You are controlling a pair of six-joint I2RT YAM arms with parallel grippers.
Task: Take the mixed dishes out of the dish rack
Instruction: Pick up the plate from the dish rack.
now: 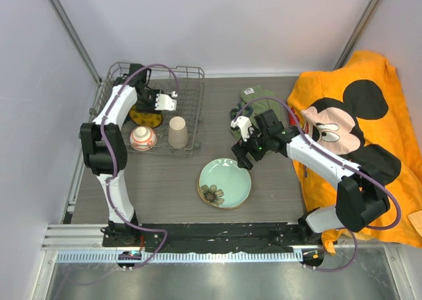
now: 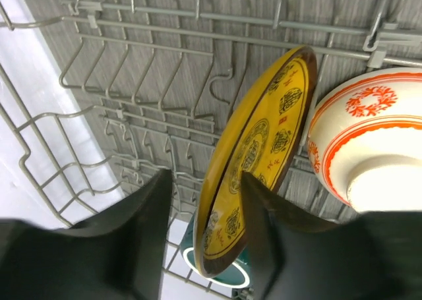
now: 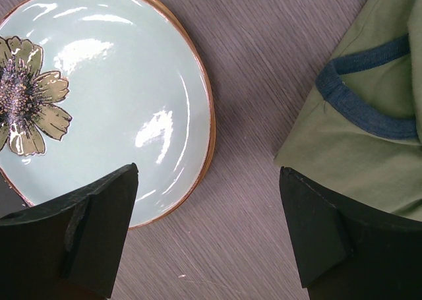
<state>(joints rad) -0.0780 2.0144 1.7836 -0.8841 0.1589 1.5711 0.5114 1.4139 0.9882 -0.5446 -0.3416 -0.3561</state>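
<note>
The grey wire dish rack [image 1: 192,70] stands at the far left. In it a small yellow patterned plate [image 1: 146,118] stands on edge, next to a red-and-white bowl [image 1: 143,138] and a beige cup [image 1: 177,132]. My left gripper [image 1: 160,102] reaches into the rack. In the left wrist view its jaws straddle the yellow plate [image 2: 264,135]: one finger [image 2: 264,221] lies against the plate's face, the other stands a little off its back. A dark green mug [image 2: 232,275] peeks out below. A pale green plate [image 1: 227,178] lies on the table. My right gripper [image 1: 242,140] hovers open beside it.
An olive-green cloth [image 1: 254,97] lies behind the right gripper, and in the right wrist view it [image 3: 369,148] is right of the plate [image 3: 119,82]. A large orange cartoon-mouse cloth [image 1: 369,115] covers the table's right side. Rack prongs [image 2: 132,49] surround the yellow plate.
</note>
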